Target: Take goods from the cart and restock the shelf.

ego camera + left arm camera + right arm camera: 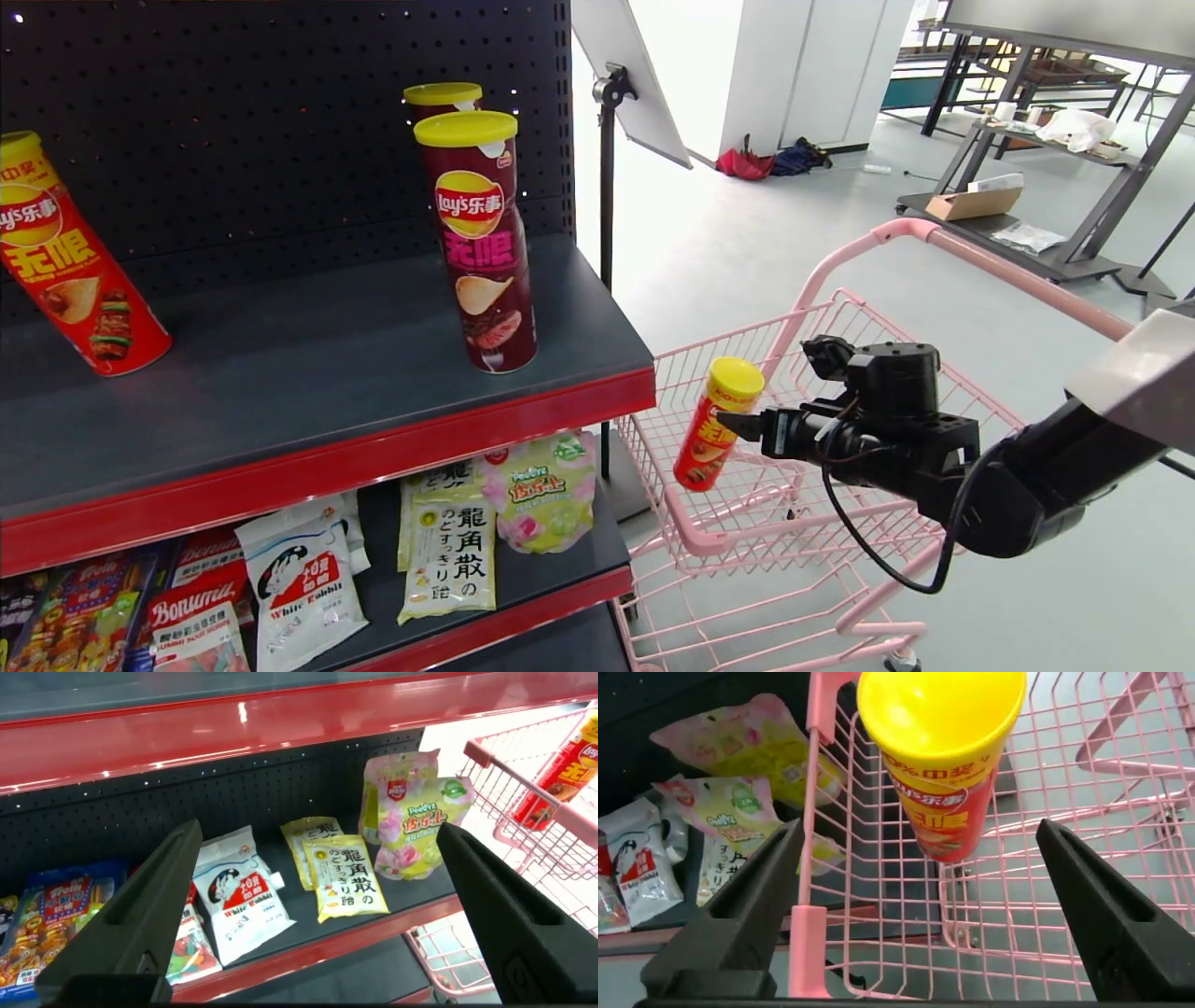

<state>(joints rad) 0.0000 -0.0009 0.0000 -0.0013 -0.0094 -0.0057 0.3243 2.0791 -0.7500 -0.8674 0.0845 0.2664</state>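
Red chip can (707, 455) leaning in the pink cart (818, 784), with the right gripper (917, 821) spread wide about it.

Its long axis is near upright but tilted, with the yellow lid uppermost and tipped toward the right wrist. The base appears to rest in the basket corner nearest the shelf. Fingers stand either side of the body without visible contact, so nothing is gripped, and closing across the body below the lid looks like the next move. The right arm is far the nearer. The left gripper (313, 859), equally open and holding nothing, faces the snack bags (448, 541) on the lower shelf. The top shelf (327, 317), above and to the robot's left of the cart, carries two maroon cans (481, 243), one behind the other, and a leaning red can (75, 271) at its left end.
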